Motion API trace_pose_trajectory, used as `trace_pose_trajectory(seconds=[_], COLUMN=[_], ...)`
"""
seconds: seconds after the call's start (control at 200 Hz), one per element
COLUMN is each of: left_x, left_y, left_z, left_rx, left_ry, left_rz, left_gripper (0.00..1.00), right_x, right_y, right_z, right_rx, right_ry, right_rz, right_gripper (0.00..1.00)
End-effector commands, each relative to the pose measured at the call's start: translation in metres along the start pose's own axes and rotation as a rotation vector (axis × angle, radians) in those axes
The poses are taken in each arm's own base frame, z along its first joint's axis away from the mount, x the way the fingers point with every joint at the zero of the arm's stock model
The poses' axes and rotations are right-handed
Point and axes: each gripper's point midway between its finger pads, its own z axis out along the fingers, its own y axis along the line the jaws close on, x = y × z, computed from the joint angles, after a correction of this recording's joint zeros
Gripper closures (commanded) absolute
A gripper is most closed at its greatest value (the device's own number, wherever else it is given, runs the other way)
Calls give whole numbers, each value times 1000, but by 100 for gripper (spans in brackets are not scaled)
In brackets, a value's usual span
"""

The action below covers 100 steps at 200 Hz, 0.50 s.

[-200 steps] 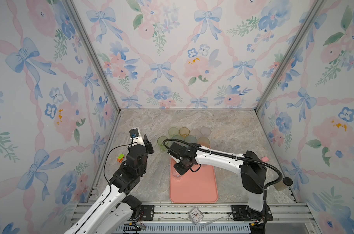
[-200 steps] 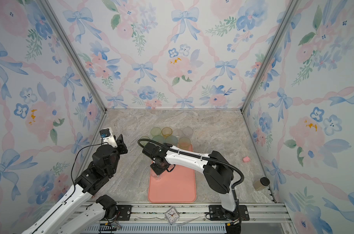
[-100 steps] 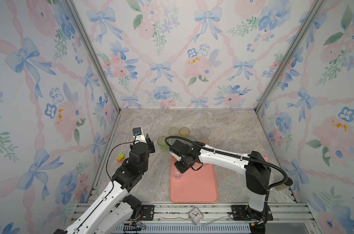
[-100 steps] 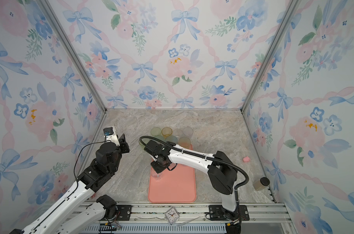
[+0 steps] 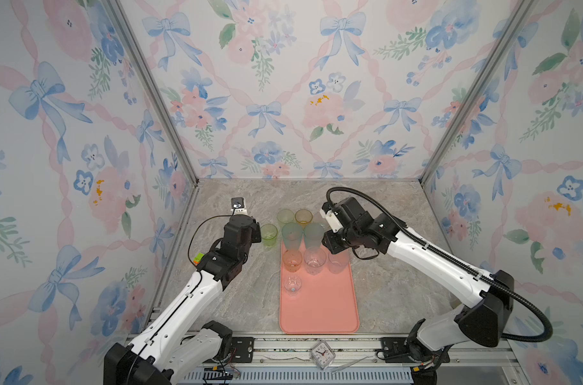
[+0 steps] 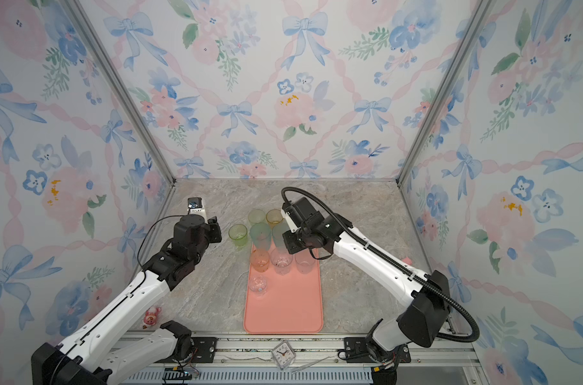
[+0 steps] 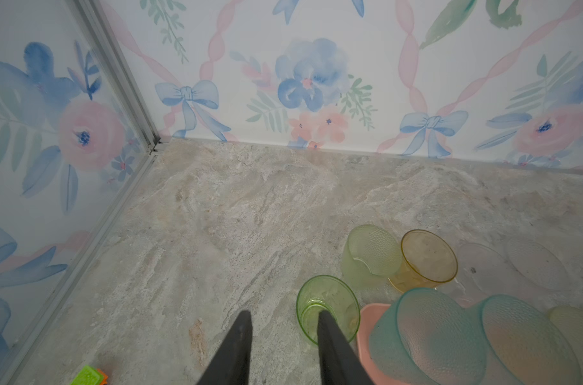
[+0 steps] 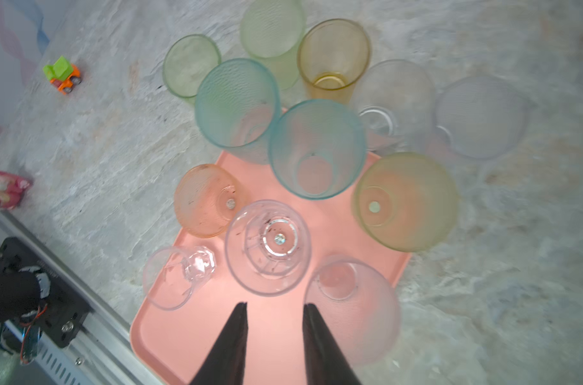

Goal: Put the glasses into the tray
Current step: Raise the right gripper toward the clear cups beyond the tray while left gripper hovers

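The salmon-pink tray lies lengthwise in mid-table. On it stand several glasses: two teal at its far end, an orange one, a clear one, a frosted one and a small clear one. More glasses stand beyond the tray, among them an amber one. A short green glass stands left of the tray. My left gripper is part open, high above the table and short of it. My right gripper hangs open and empty above the tray.
A green and orange toy truck sits by the left wall, and a pink toy lies near the front left. A small clock rests on the front rail. Walls close in the back and both sides.
My right gripper has opened, left the small clear glass on the tray's left side, and drawn back toward the far right. My left gripper has advanced a little toward the short green glass.
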Motion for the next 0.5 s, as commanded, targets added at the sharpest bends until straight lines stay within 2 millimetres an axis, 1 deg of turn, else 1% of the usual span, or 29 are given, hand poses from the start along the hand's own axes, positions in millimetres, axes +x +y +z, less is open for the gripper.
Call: trace_pose_trajectory(seconds=[0.0,0.085,0.215,0.27,0.29,0.3,0.32,0.495], left_x=[13,17,21,23,24,25,26,40], left_y=[-13,-15,-14,-13,-13,-13,-14,-17], left_z=[16,26,34,36,37,38,39,48], left_rx=[74,75,66,63,67,67,71,79], left_ry=[103,138,159,168,172,173,177,211], left_rz=[-11,-15,-41,-56,-60,-61,-65,-80], left_gripper=[65,65,65,64,64,64,64,65], right_x=[-6,-16,-29,-34,-37,-36,-36,-50], right_y=[-54,-89,-128,-139,-142,-144,-148,-168], right_z=[-2,2,18,27,26,34,40,73], right_rx=[114,164,205,208,206,205,203,184], right_ry=[-23,-30,-12,0,-7,11,20,53], right_rz=[75,139,192,207,213,217,222,253], right_gripper=[66,66,66,67,67,67,67,69])
